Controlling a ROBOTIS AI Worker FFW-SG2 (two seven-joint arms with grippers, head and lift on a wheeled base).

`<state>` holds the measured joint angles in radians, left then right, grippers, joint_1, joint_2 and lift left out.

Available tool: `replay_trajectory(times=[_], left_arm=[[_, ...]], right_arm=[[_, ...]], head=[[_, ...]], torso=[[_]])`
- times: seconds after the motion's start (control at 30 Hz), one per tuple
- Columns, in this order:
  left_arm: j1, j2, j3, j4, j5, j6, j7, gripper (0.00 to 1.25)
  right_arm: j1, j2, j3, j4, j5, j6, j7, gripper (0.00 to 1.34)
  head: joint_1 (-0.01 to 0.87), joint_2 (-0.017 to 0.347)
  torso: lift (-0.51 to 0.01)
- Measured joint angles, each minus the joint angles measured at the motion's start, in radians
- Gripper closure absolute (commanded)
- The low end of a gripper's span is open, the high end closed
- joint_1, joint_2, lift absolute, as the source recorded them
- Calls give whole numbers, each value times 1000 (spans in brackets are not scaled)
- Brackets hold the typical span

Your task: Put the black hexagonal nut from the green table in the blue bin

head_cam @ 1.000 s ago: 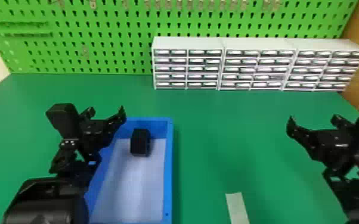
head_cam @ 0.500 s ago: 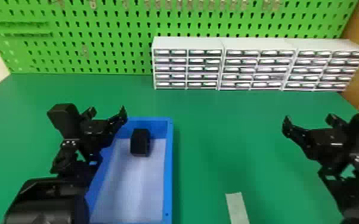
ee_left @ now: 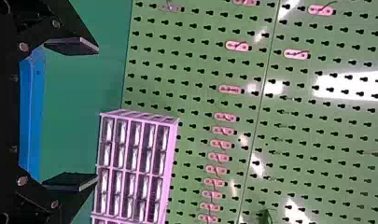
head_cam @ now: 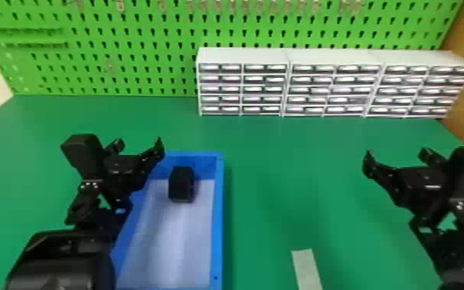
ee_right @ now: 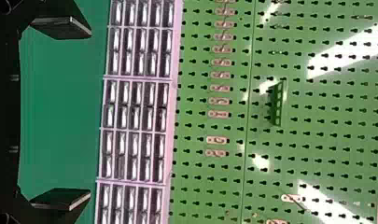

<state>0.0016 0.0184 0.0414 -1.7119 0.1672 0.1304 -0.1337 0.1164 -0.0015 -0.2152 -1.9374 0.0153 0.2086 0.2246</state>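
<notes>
Inward drifted the right gripper [ee_right: 88, 113], gaping empty like the left gripper [ee_left: 97, 114]. The nut [head_cam: 181, 184] lay in the blue bin [head_cam: 217, 216], seemingly finishing the task.

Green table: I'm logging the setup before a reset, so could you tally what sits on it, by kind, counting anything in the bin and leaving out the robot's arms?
Blue bin: 1
Black hexagonal nut, inside the bin: 1
White drawer cabinets: 3
Pale strip: 1
Total: 6
</notes>
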Motion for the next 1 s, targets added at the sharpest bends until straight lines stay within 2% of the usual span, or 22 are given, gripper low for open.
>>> replay_trajectory(times=[1.0], left_arm=[[0, 0, 2, 0, -2, 0, 0, 298]], right_arm=[[-4, 0, 2, 3, 0, 9, 0, 104]], head=[[686, 51]], torso=[[-97]])
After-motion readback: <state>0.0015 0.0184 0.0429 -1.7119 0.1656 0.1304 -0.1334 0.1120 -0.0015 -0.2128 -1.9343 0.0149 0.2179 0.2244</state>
